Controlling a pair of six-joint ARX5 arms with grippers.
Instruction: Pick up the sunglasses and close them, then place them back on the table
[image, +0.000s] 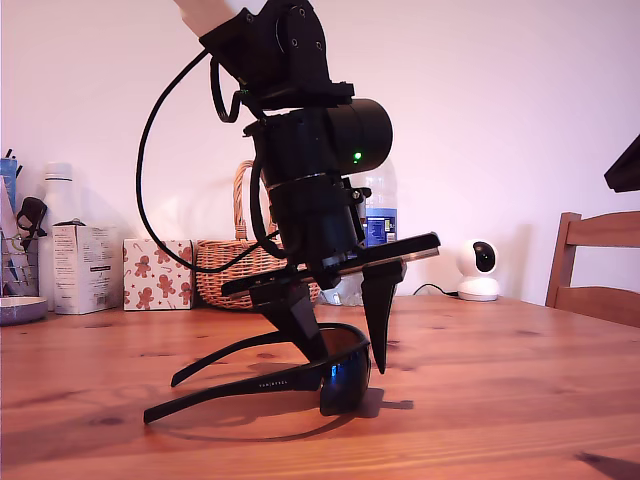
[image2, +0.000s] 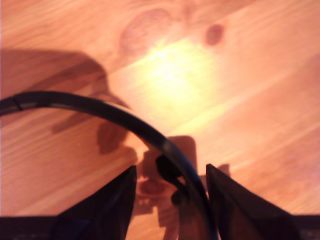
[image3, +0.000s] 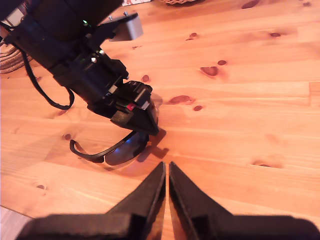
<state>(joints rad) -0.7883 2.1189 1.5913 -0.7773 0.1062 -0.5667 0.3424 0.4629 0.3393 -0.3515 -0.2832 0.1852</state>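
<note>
My first gripper (image: 345, 345) stands over the sunglasses (image: 270, 380), which rest on the table (image: 500, 400) near the middle of the exterior view, close to the near edge. Its two dark fingers are spread apart, one on each side of the front of the frame: one finger comes down behind the lens end, the other stands just to the exterior view's right of it, tip near the wood. In the first wrist view the same spread fingers (image2: 110, 205) flank the curved black frame (image2: 125, 120), which runs between them without being pinched. The sunglasses sit with their arms unfolded, pointing toward the exterior view's left, and the blue lens toward the exterior view's right. My second gripper (image3: 166, 182) hovers above bare table, well apart from the sunglasses (image3: 117, 152), with its fingers pressed nearly together and nothing between them; its arm shows only as a dark corner at the exterior view's right edge. Along the far side of the table stand a wicker basket (image: 235, 270), a gingerbread-print box (image: 157, 273), a white carton (image: 80, 265) and a small white camera (image: 479, 270). A wooden chair (image: 595, 265) stands at the exterior view's right.
</note>
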